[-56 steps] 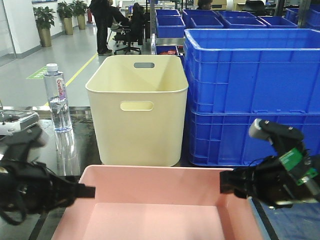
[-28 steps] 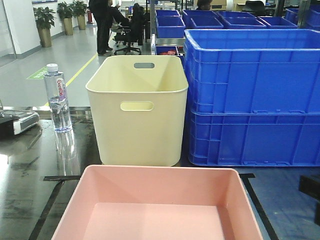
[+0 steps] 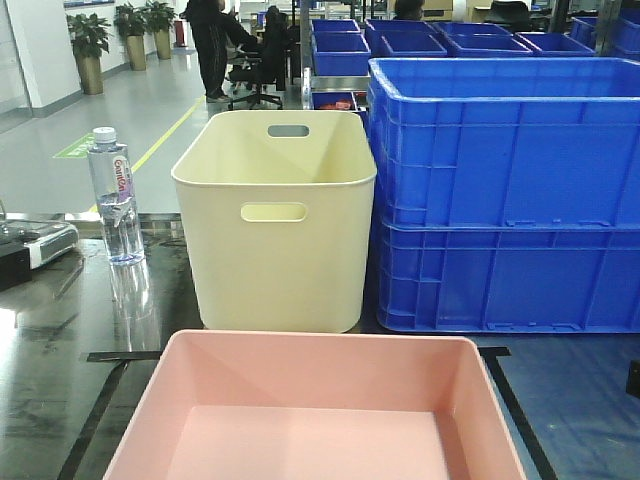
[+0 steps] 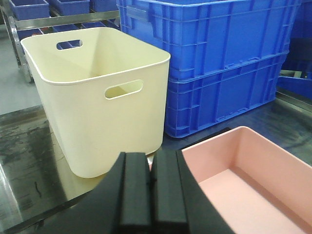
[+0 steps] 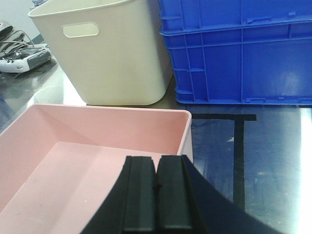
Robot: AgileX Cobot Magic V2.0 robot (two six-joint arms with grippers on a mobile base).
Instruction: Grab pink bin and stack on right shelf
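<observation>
We hold our left claw and right claw pressed together, empty, since the pink bin sits released on the table.

Both grippers — the left gripper and the right gripper — showed in their own wrist views, each with black jaws pressed flat together, holding nothing.

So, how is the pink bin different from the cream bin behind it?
The pink bin is shallow and wide; the cream bin is much taller. The cream bin has handle cut-outs, the pink bin's visible walls are plain. The pink bin sits nearer the camera. Both are empty, open-topped and upright.
</observation>
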